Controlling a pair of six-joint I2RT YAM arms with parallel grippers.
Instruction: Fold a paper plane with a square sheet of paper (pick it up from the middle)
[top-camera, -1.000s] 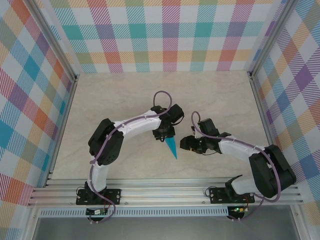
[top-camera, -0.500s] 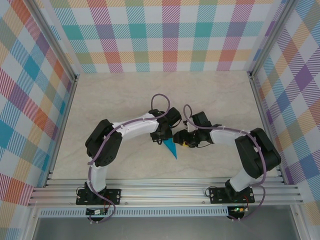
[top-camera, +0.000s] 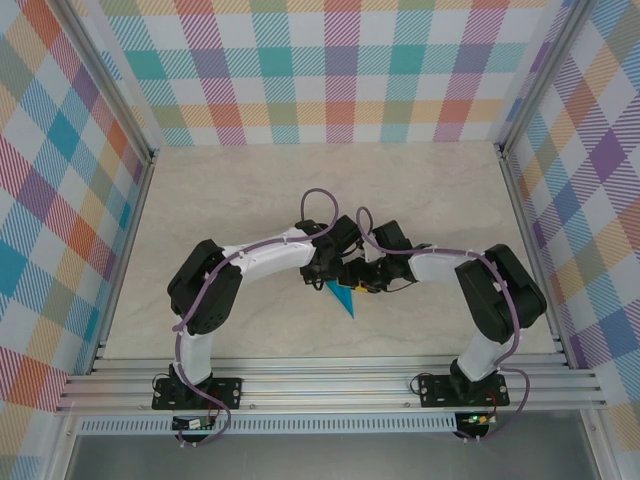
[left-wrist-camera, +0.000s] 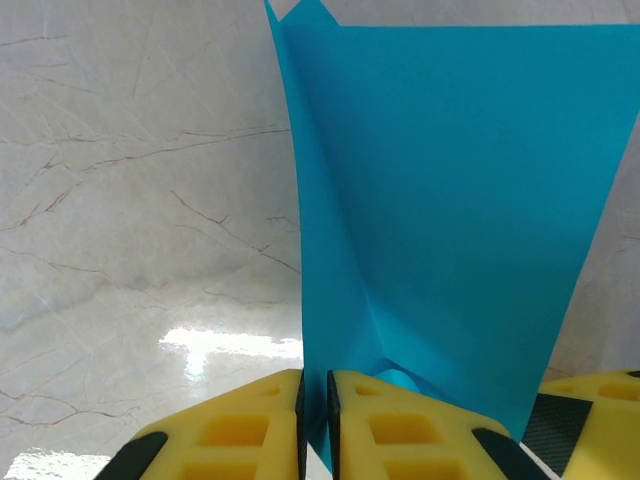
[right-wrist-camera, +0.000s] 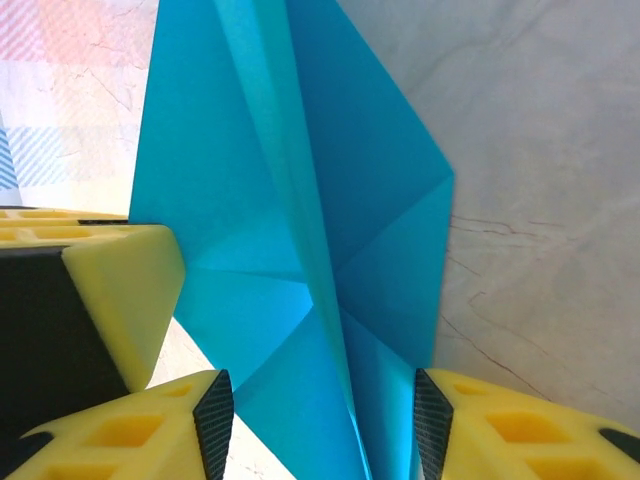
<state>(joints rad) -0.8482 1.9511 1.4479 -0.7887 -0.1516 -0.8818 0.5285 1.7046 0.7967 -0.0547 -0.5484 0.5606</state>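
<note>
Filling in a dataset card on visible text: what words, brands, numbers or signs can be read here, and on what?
No text can be read.
The teal-blue paper and the marble tabletop are plain; the small circuit board under the left arm's base is too small to read.

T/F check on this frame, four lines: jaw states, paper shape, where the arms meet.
1. The left jaws are pinched shut on the paper plane. True.
2. The right jaws are clamped on it too. False: they stand apart, with the paper between them.
3. The paper is a flat, unfolded square. False: it is folded into a narrow pointed shape with straight creases.
4. Both arms meet over the middle of the table. True.
</note>
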